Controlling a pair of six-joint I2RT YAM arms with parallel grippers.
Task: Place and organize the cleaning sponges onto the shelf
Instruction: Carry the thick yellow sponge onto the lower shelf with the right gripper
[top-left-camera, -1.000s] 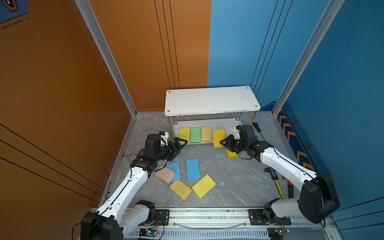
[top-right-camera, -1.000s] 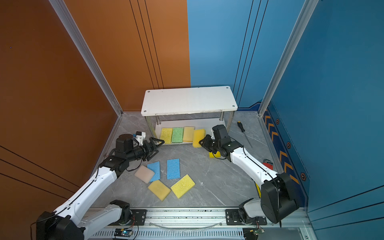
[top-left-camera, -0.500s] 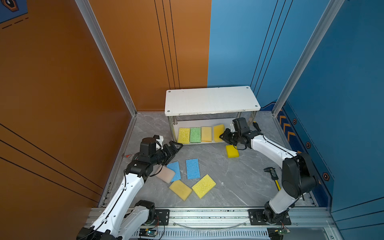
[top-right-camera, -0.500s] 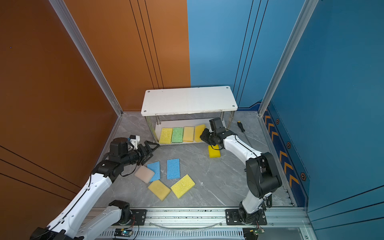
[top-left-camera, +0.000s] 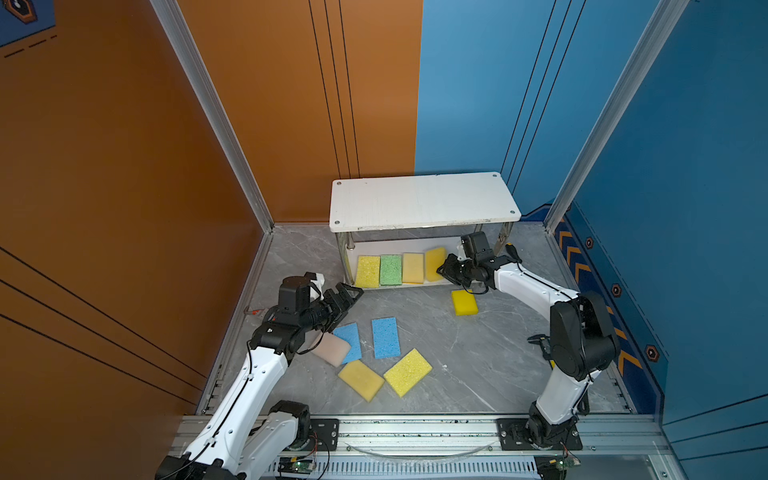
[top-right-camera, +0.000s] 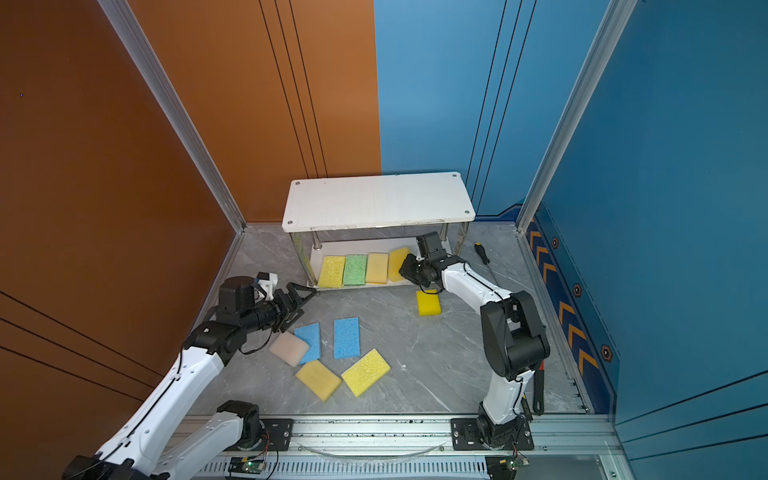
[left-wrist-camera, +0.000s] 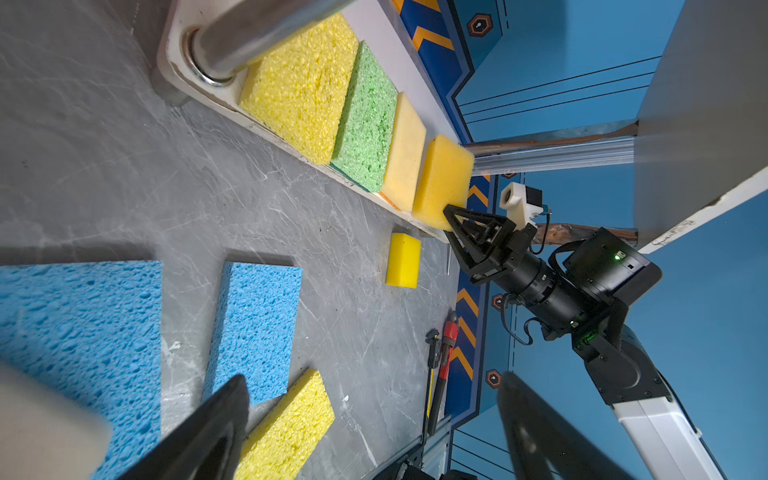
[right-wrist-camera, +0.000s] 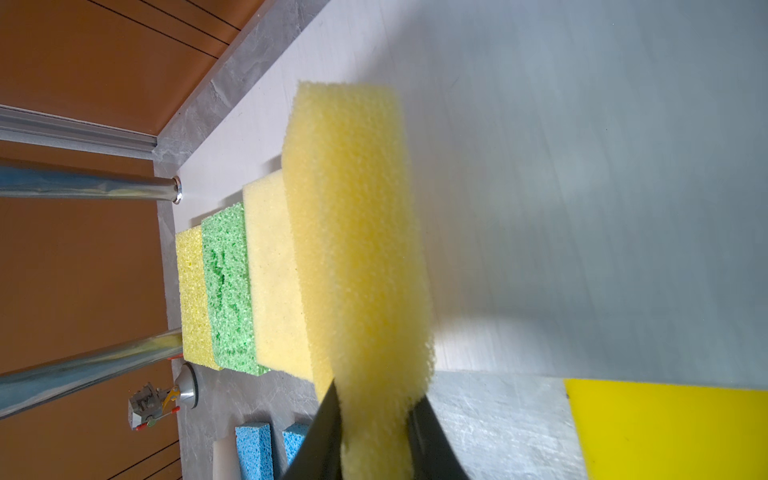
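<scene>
1. Right wrist view: the yellow sponge (right-wrist-camera: 357, 232) is clamped at its near end by the right fingers (right-wrist-camera: 326, 436). It projects beyond them, tilted, over the lower board of the shelf (right-wrist-camera: 582, 166). Release at this tilt may leave it leaning or let it roll off the front edge.
2. Just beside the held piece lies the pale tan sponge (right-wrist-camera: 270, 270). Sideways drift could overlap it and disturb the row.
3. Below and just behind the right fingers, the bright yellow sponge (top-left-camera: 464, 302) rests on the tabletop (top-left-camera: 478, 353). A low retreat may drag it.
4. The left fingers (top-left-camera: 347, 293) are spread wide and empty, near a blue sponge (top-left-camera: 348, 340). No hazard is judged here.
</scene>
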